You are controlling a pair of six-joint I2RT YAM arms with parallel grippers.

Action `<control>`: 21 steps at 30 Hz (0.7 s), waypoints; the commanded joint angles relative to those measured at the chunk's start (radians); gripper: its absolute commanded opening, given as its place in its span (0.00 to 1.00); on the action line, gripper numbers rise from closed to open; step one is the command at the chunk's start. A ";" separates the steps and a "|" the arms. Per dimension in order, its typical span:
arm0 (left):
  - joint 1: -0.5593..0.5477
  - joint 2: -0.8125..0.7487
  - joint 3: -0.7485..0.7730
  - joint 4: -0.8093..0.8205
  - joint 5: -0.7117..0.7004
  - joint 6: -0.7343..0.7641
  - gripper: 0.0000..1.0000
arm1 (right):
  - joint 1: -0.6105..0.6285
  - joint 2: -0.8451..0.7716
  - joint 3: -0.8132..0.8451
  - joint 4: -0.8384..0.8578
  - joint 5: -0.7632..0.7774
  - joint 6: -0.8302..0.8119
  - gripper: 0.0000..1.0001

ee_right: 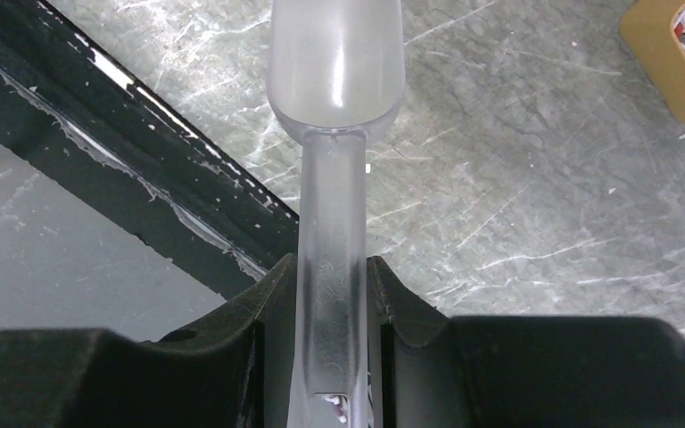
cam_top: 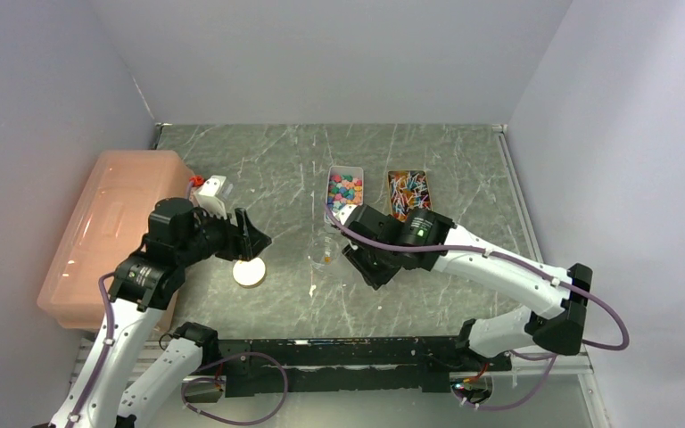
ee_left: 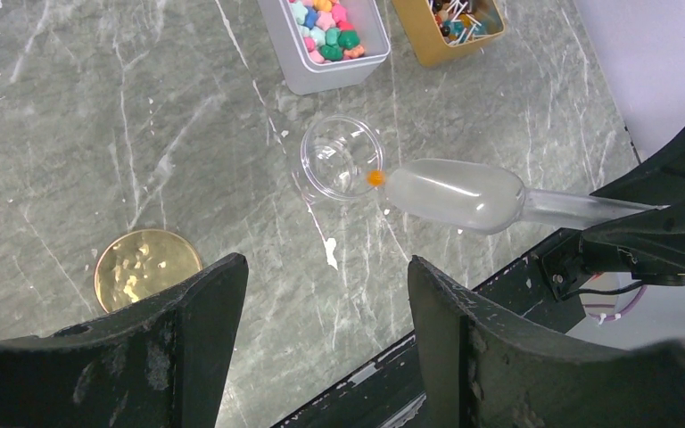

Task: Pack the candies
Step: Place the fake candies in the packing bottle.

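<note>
The candies (cam_top: 345, 189) are a heap of pink, blue, green and yellow pieces in a white tray (cam_top: 331, 175); they also show in the left wrist view (ee_left: 325, 31). A clear jar (ee_left: 341, 159) stands open on the table. My right gripper (ee_right: 332, 267) is shut on the handle of a frosted clear scoop (ee_right: 334, 62). The scoop's tip (ee_left: 401, 187) is at the jar's rim, with one orange candy (ee_left: 375, 177) right there. My left gripper (ee_left: 325, 267) is open and empty, held above the table beside a gold lid (ee_left: 147, 267).
A gold tray (cam_top: 408, 192) of lollipops stands to the right of the candy tray. A large pink lidded bin (cam_top: 116, 227) fills the left side. The small red and white object (cam_top: 210, 187) by the bin is my left wrist camera with its cable. The black base rail (cam_top: 348, 352) runs along the near edge.
</note>
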 commanded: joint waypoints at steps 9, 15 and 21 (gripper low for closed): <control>0.000 -0.014 -0.001 0.007 0.008 0.020 0.72 | 0.001 0.080 0.158 -0.108 0.057 0.007 0.00; 0.000 0.004 -0.003 0.011 0.023 0.017 0.72 | 0.001 0.044 0.162 -0.097 0.041 -0.015 0.00; 0.000 0.068 0.013 0.018 0.093 -0.036 0.72 | 0.002 -0.091 0.061 0.021 -0.016 -0.055 0.00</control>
